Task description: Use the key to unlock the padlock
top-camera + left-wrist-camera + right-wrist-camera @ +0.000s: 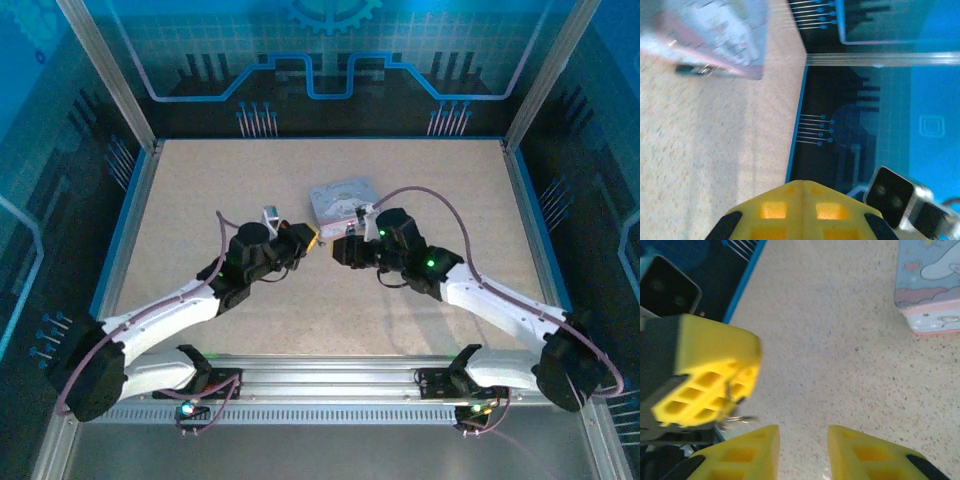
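Observation:
My left gripper (303,238) hovers over the table centre, its yellow fingers (802,210) pressed together. In the right wrist view the left fingers (710,385) pinch a thin dark metal piece with a silvery ring hanging below, which looks like the key (736,417). My right gripper (803,450) faces it, open with nothing between its fingers, a short way right of the key. A small dark blurred thing (692,70) lies at the edge of the tin box (715,35); it may be the padlock.
The pale lavender cartoon-printed tin box (340,197) sits just behind both grippers (930,285). The speckled table (200,200) has a blue rim and printed blue-black walls at the left, right and back. Bare board lies to the left, right and front.

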You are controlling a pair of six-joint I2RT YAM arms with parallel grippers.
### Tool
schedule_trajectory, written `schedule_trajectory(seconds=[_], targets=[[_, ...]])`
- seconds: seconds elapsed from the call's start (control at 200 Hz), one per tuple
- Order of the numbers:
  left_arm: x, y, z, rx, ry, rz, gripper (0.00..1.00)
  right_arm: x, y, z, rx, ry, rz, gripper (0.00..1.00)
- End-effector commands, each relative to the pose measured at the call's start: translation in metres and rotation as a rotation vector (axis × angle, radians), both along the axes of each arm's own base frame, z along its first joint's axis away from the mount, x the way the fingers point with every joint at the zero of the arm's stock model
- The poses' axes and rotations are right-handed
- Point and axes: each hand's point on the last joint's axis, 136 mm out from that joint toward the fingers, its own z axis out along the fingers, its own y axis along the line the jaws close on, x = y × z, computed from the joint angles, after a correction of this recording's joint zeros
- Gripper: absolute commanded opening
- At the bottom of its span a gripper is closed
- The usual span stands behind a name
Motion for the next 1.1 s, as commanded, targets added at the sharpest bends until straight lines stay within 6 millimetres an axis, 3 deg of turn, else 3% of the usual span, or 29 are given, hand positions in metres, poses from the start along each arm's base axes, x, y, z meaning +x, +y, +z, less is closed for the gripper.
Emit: schedule_trajectory(seconds=[0.0,0.23,0.405,0.545,0.735,1.086,1.096], targets=[[-0.001,0.002,0.032,0.251,-0.249,-0.073,0.00,0.006,-0.001,0.041,0.190,-0.098,0.010,0.36],[-0.008,-0.006,0.103,0.455,-0.612,-0.186,0.00,0.002,-0.018,0.094,0.296,-0.274,0.041,0.45],[-0.016,-0.014,0.147,0.437,-0.791,-0.214,0.00,-0.010,-0.020,0.146,0.432,-0.405,0.117,0.53],[-0.021,-0.020,0.173,0.378,-0.864,-0.225,0.00,-0.020,-0.009,0.172,0.496,-0.443,0.204,0.57],[-0.022,-0.023,0.185,0.319,-0.874,-0.224,0.00,-0.024,0.005,0.176,0.478,-0.430,0.255,0.58],[-0.022,-0.023,0.184,0.303,-0.860,-0.219,0.00,-0.023,0.023,0.165,0.466,-0.389,0.286,0.53],[-0.022,-0.023,0.183,0.303,-0.860,-0.219,0.00,-0.023,0.023,0.175,0.475,-0.405,0.288,0.52]])
